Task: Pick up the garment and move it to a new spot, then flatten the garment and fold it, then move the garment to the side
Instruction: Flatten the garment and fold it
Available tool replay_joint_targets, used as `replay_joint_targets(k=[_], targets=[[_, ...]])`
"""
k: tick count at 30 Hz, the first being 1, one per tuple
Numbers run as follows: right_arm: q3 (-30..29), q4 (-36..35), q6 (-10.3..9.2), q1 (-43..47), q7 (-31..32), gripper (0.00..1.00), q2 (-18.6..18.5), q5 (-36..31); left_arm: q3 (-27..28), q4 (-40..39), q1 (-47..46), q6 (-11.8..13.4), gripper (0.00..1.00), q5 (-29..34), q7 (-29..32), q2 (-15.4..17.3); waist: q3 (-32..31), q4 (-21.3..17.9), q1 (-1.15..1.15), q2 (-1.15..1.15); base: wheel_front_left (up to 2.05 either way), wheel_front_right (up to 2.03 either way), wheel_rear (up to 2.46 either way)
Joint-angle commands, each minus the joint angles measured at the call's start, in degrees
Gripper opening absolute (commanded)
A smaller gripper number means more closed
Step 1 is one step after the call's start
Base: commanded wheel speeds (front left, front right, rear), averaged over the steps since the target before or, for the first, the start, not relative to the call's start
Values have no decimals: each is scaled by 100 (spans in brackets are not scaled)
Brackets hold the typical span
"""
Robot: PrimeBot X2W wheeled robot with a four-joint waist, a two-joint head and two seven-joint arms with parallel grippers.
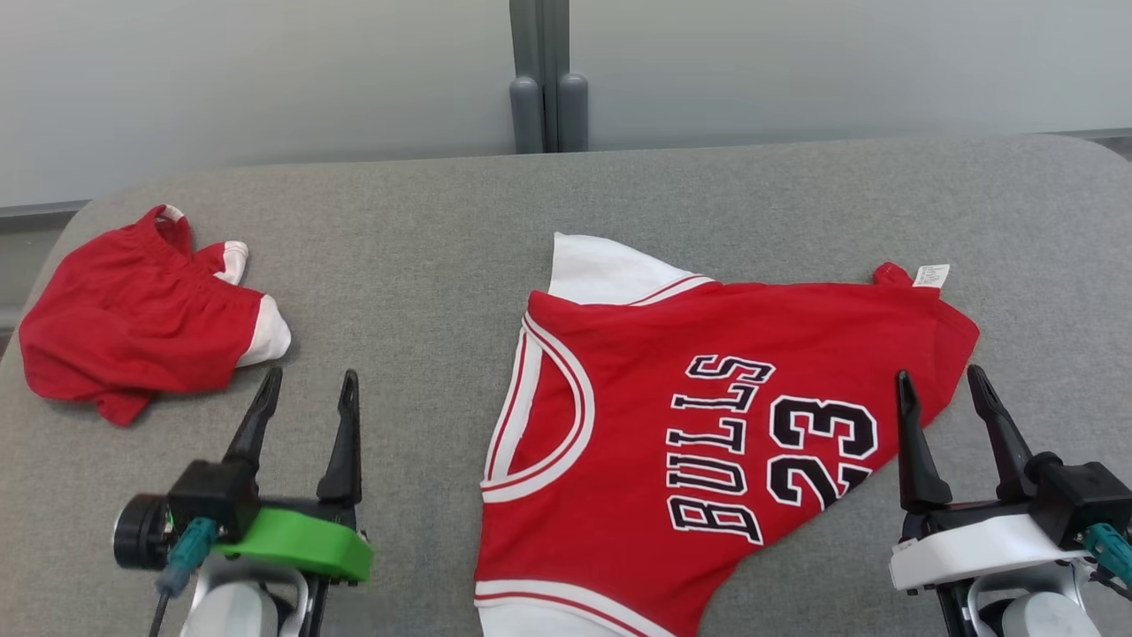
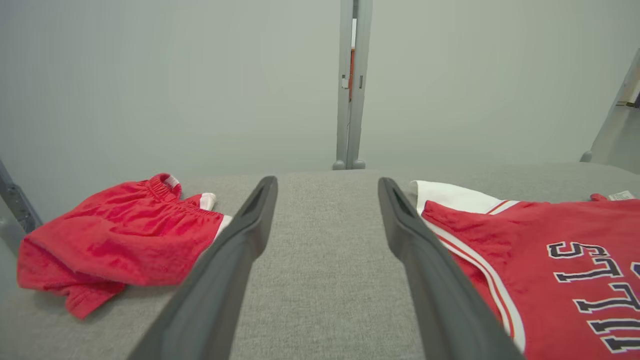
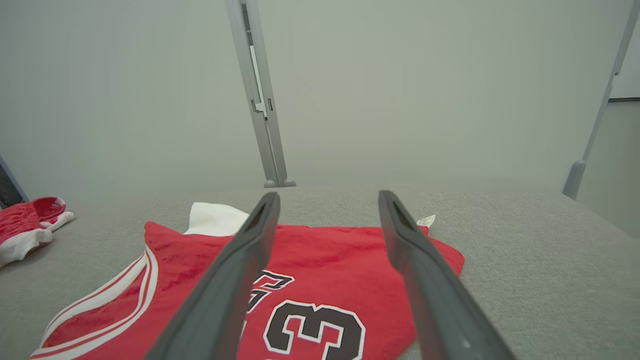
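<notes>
The garment (image 1: 707, 416) is a red sleeveless jersey with white trim and black "BULLS 23" lettering. It lies spread on the grey table, turned sideways, its near end running off the bottom of the head view. It also fills the right of the left wrist view, garment (image 2: 550, 260), and the lower middle of the right wrist view, garment (image 3: 320, 280). My left gripper (image 1: 308, 380) stands open over bare table to the jersey's left, nothing between its fingers. My right gripper (image 1: 941, 379) stands open at the jersey's right edge, above the cloth and holding nothing.
A pair of crumpled red shorts (image 1: 141, 314) with white trim lies at the table's far left, also seen as shorts (image 2: 120, 237). The padded grey table (image 1: 424, 230) ends at a pale wall with a grey post (image 1: 548, 80). Bare table lies between shorts and jersey.
</notes>
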Motion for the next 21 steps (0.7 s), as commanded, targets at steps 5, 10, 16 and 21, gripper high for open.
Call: replay_joint_targets(k=[5,10,16,21], targets=[[46,13,-10,-198,-17,100,32,-63,-386,322,-1039,-26,100,-56,61,222,269,-282,0,0,0,0,0],[50,55,-10,-341,-17,100,80,-67,-885,759,-1868,-25,100,-325,312,365,473,-567,0,0,0,0,0],[47,94,-10,-474,-18,100,132,-39,-1521,1375,-2603,-24,100,-560,595,583,744,-929,0,0,0,0,0],[71,123,-10,-583,-17,100,158,-17,-2035,2020,-3003,-24,100,-826,785,742,956,-1193,0,0,0,0,0]])
